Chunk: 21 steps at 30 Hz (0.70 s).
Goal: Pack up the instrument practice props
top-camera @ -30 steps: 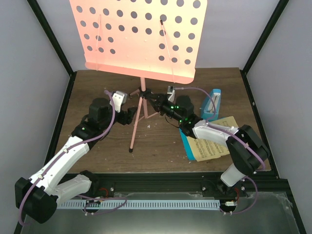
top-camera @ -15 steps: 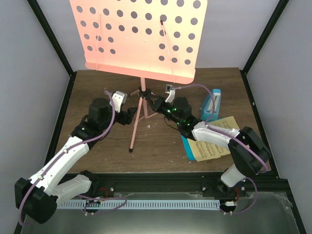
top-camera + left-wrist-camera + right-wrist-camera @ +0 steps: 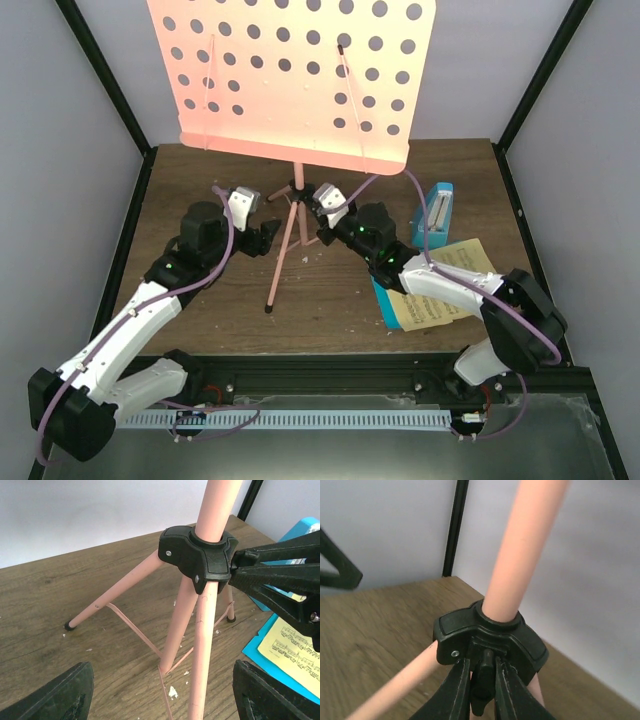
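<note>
Music stand (image 3: pixel 204 630): tubes coated in smooth salmon-pink paint, scuffed in spots. Hub (image 3: pixel 199 555): moulded black plastic, matt. Table (image 3: pixel 45 610): matt wood grain, pale flecks scattered over it. Music sheets (image 3: pixel 292 652), right edge of frame: matt printed paper.

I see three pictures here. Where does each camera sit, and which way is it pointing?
Top view: above and behind the arms, looking down at the table, music stand and both arms.
Left wrist: on the left arm, facing the stand's legs; left tool, open, frames the bottom corners.
Right wrist: on the right arm, close to the black collar; right tool pinches it.
Shared: both wrist views show that collar.
</note>
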Available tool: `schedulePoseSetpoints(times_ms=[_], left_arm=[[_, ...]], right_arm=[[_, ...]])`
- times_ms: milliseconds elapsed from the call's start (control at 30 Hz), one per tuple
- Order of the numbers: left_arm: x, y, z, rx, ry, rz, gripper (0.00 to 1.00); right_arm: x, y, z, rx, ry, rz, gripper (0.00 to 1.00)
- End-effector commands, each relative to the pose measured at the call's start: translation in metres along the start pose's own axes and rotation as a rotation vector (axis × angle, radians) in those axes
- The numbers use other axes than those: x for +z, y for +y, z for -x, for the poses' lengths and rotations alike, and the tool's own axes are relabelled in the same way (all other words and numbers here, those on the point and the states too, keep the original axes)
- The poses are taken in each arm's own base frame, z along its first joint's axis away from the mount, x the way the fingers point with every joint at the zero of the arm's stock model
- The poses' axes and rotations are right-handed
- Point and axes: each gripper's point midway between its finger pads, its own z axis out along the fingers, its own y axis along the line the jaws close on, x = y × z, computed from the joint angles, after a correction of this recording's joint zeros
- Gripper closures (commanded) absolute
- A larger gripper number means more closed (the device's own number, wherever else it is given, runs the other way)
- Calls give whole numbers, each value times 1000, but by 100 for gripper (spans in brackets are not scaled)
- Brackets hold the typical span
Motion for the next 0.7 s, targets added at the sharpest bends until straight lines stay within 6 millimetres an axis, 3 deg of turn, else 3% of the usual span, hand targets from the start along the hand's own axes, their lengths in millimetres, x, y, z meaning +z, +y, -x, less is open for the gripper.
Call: schedulePoseSetpoints(times_ms=[0,100,267,300,433,533,667], left_arm=[[-6,-2,7,15,-23,-3,23],[-7,-2,8,17,-26,2,23],[-9,-1,9,20,-33,7,23],[-9,-1,9,21,-34,7,23],[-10,0,10,22,-38,14,23],[-12,3,10,26,-44,34,23],[-18,8,14,35,-70,68,22]], right_arm=[[7,11,-21,-472,113,70,99],[13,6,-27,-626,147,55,99],[15,-1,-12,-744,103,7,96],[14,0,-7,-731,86,7,92],[5,8,19,-552,2,36,51],[-13,15,42,-352,-51,81,36],[-44,21,44,-80,-94,110,23]])
